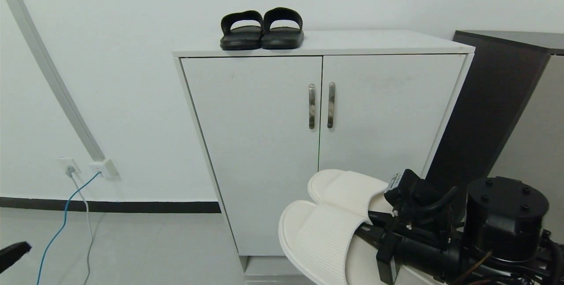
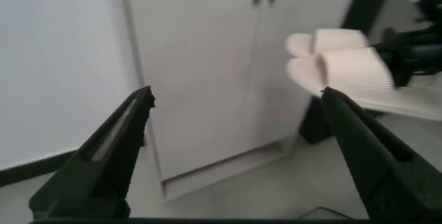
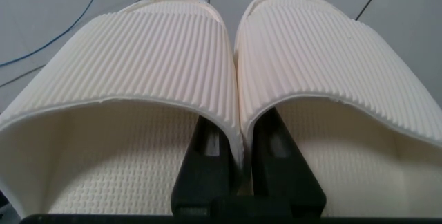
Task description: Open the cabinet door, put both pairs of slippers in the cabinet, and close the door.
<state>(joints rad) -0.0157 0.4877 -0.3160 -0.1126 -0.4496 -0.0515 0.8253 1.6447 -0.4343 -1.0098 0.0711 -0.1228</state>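
Both doors of the cabinet (image 1: 264, 144) are shut. Right tool (image 3: 238, 148) is clenched on the white slippers (image 1: 330, 214), low before the cabinet. Black slippers (image 1: 261, 30) sit on the cabinet top. Left tool (image 2: 236, 94) is released, facing the cabinet front. Judged step: opening. Next move likely needs the free left tool on a door handle (image 1: 312, 106).
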